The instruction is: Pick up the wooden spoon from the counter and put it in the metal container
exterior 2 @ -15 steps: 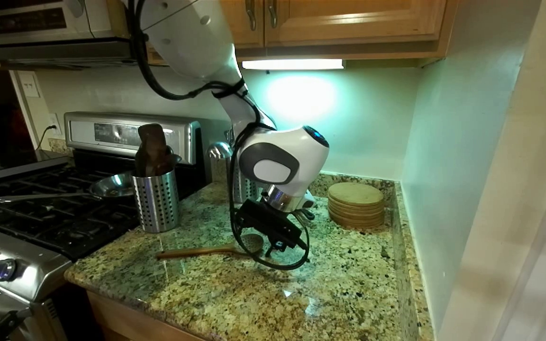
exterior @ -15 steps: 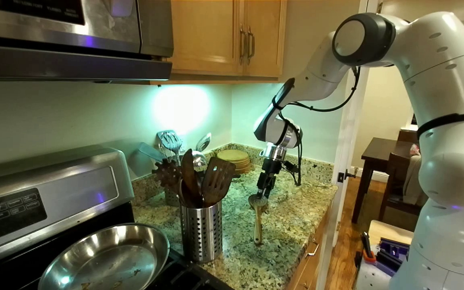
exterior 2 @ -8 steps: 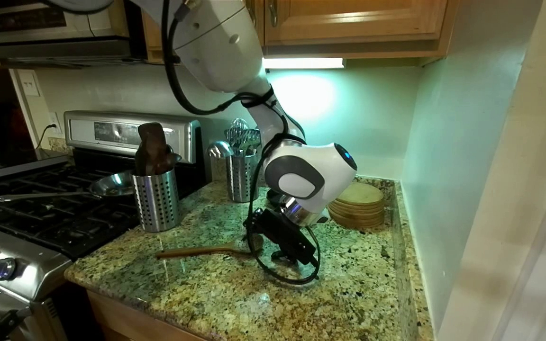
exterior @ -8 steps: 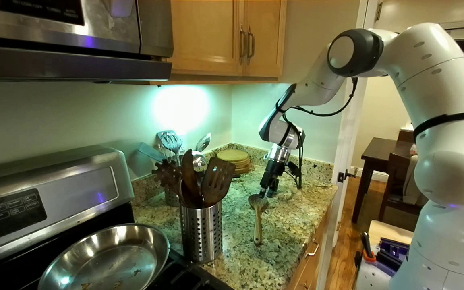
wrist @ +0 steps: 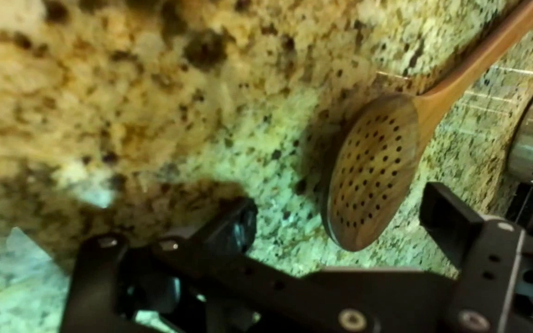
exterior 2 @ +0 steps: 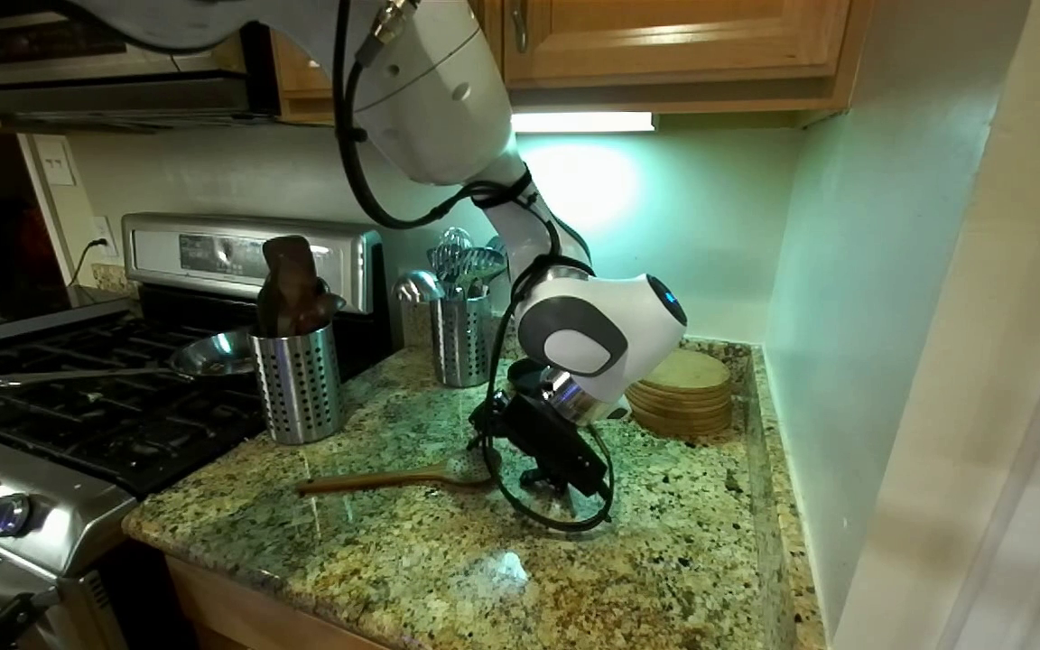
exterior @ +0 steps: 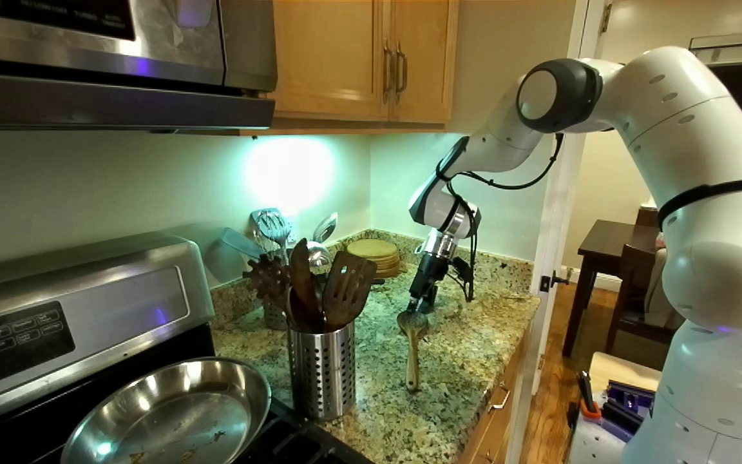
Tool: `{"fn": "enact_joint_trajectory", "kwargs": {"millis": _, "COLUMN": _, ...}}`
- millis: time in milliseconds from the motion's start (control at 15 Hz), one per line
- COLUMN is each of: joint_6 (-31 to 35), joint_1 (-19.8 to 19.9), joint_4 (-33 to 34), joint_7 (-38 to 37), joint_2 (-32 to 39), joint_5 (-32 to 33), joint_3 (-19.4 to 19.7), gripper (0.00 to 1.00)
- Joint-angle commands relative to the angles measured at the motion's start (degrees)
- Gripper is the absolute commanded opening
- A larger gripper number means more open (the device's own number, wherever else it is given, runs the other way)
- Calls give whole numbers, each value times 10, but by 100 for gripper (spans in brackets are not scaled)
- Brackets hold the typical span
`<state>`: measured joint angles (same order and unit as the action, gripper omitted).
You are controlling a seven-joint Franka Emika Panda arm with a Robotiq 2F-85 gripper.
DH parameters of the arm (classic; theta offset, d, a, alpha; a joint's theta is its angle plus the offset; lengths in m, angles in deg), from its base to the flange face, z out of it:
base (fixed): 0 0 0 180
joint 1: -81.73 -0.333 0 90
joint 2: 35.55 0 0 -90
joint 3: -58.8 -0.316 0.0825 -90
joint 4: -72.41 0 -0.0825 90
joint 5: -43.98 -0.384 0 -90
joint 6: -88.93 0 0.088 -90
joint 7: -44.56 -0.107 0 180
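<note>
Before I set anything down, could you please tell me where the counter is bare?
The counter is bare between the spoon, wall and front edge, and more narrowly between spoon and near container. It's crowded where the open jaws hang at the spoon's bowl, and behind, by the far container and stack.

Your glossy white, many-jointed robot arm [exterior: 680, 116] arches high and bends downward past its rounded, dark-ringed elbow joint [exterior: 570, 96]; a slim black cable [exterior 2: 355, 162] hangs in loops along the arm; your bulbous white-and-grey wrist [exterior 2: 637, 316] sits tilted; below it your black two-fingered mechanical gripper [wrist: 338, 212] slants downward, its fingers [wrist: 449, 222] parted wide in the wrist view.
</note>
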<state>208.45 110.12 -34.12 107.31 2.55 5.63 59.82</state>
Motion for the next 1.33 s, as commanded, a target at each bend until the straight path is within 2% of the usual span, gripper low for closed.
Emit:
{"fn": "enact_joint_trajectory", "kwargs": {"millis": 0, "joint_6": 0, "joint_1": -20, "joint_4": -28, "joint_7": 7, "joint_2": -23, "joint_5": 7, "joint_3": 8, "gripper": 100}}
{"fn": "enact_joint_trajectory", "kwargs": {"millis": 133, "joint_6": 22, "joint_1": -34, "joint_4": -52, "joint_7": 4, "joint_2": -45, "joint_5": 17, "joint_3": 13, "gripper": 100}}
{"fn": "enact_joint_trajectory", "kwargs": {"millis": 467, "joint_6": 31, "joint_1": -50, "joint_4": -82, "joint_7": 4, "joint_2": -72, "joint_5": 23, "joint_3": 14, "gripper": 100}}
{"fn": "enact_joint_trajectory", "kwargs": {"millis": 1133, "joint_6": 27, "joint_1": -50, "joint_4": -97, "joint_7": 3, "joint_2": -72, "joint_5": 25, "joint_3": 22, "gripper": 100}}
{"fn": "enact_joint_trajectory", "kwargs": {"millis": 1267, "joint_6": 25, "joint_1": -49, "joint_4": -95, "joint_7": 2, "joint_2": -71, "joint_5": 25, "joint_3": 25, "gripper": 93}}
